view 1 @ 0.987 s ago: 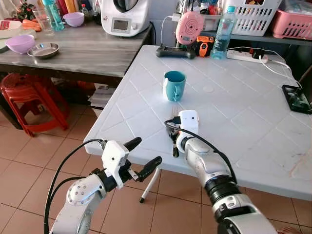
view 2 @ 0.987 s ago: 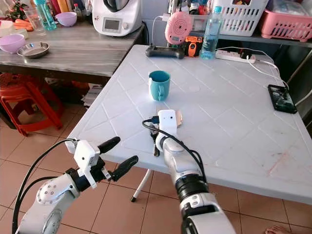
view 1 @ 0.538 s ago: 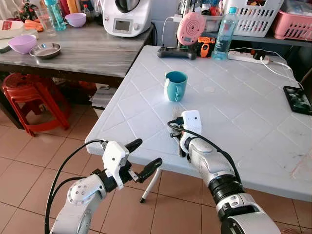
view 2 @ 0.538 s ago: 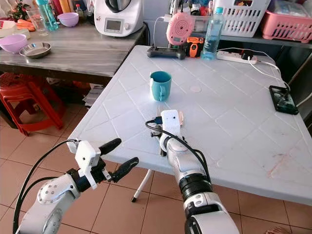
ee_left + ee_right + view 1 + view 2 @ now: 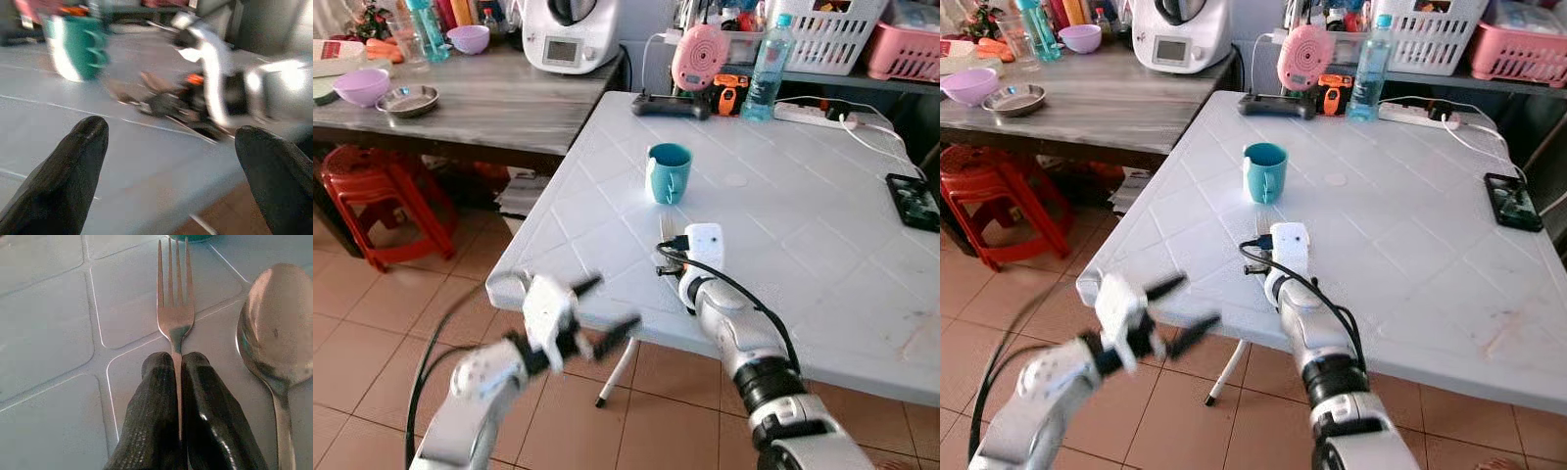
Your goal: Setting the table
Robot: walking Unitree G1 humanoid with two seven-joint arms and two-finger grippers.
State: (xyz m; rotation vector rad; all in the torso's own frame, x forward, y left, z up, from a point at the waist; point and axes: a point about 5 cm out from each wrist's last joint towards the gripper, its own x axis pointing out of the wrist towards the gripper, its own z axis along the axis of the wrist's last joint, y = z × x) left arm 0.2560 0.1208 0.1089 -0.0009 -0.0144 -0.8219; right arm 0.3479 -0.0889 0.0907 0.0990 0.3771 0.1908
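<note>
Two pieces of cutlery lie on the white plastic table [image 5: 822, 225], just in front of the teal mug [image 5: 668, 172]: a fork [image 5: 174, 303] and, close beside it, a spoon [image 5: 277, 328].

Change noted: over the last second the right gripper [image 5: 177, 382] has moved slightly to the right, its wrist housing now sitting a little further right in the head views. The left gripper [image 5: 597, 313], sharp a moment ago, is now smeared by motion below the table's near edge, so that arm has begun to move. The mug has not shifted on the table.

Gripper state: the right fingers [image 5: 156, 396] are pressed together on the fork's handle, tines pointing at the mug. The left fingers [image 5: 73, 161] stand wide apart with nothing between them.

Judgement: the fork is held beside the spoon; release is not yet done.

View comparison: the right wrist view gives the grip on the handle and the spoon's bowl plainly; from the head views the wrist housing hides most of both. The left wrist view, blurred, looks across the tabletop at the mug and the right arm.
</note>
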